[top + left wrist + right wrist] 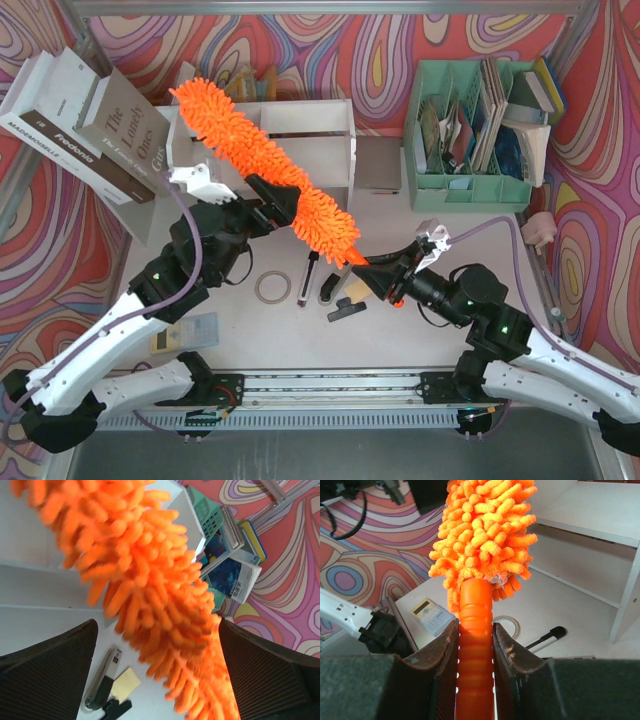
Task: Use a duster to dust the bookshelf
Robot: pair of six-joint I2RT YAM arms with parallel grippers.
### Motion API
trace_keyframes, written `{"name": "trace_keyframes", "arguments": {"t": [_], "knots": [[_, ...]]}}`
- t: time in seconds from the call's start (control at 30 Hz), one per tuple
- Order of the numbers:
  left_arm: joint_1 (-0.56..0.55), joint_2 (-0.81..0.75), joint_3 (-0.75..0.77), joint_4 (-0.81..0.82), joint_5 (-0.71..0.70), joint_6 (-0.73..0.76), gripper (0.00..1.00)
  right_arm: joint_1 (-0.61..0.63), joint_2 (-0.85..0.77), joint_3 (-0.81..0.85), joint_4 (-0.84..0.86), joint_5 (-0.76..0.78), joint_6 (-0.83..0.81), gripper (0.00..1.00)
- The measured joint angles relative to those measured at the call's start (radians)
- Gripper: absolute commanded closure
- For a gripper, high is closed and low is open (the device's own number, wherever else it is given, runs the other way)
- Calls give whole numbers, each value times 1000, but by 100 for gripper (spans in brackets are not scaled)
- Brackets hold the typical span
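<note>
Right pincer (475, 635) clamped on duster (250, 150) handle — left pincer (157, 650) wide open astride fluffy head, near bookshelf (318, 118).

**Top view, clearances; clock centred on the bookshelf (320, 118), 12 o'clock away from the arm bases.**

- **9 o'clock:** a leaning stack of books (85, 125) closes the left approach.
- **3 o'clock:** the green organizer (465, 135) stands near, and a flat grey panel (380, 165) fills the gap between.
- **10 to 5 o'clock:** the duster (262, 165) crosses the shelf front on a diagonal. The left gripper (283, 206) straddles it with jaws spread, and the right gripper (368, 272) is clamped on its handle.
- **6 o'clock:** a tape ring (271, 288), a pen (303, 282) and a black clip (345, 308) litter the table (395, 215).
- **4 o'clock:** a bare strip of tabletop offers passage.
</note>
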Motion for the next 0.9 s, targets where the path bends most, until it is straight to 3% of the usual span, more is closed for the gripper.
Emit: {"name": "trace_keyframes", "arguments": {"t": [0.23, 0.37, 0.47, 0.57, 0.7, 0.9], "knots": [[-10, 93, 13, 91, -4, 19, 32, 0, -40, 0, -42, -58, -4, 100], [-39, 139, 35, 100, -32, 22, 58, 0, -72, 5, -81, -68, -16, 100], [-100, 153, 56, 121, -114, 19, 77, -1, -84, 23, -146, -61, -19, 99], [-219, 164, 75, 184, -270, 35, 89, 3, -93, 34, -203, -58, -23, 94], [-372, 191, 77, 322, -486, 104, 100, 13, -121, 35, -253, -54, -35, 79], [-486, 251, 75, 465, -735, 161, 100, 12, -179, 35, -308, 4, -45, 48]]}}
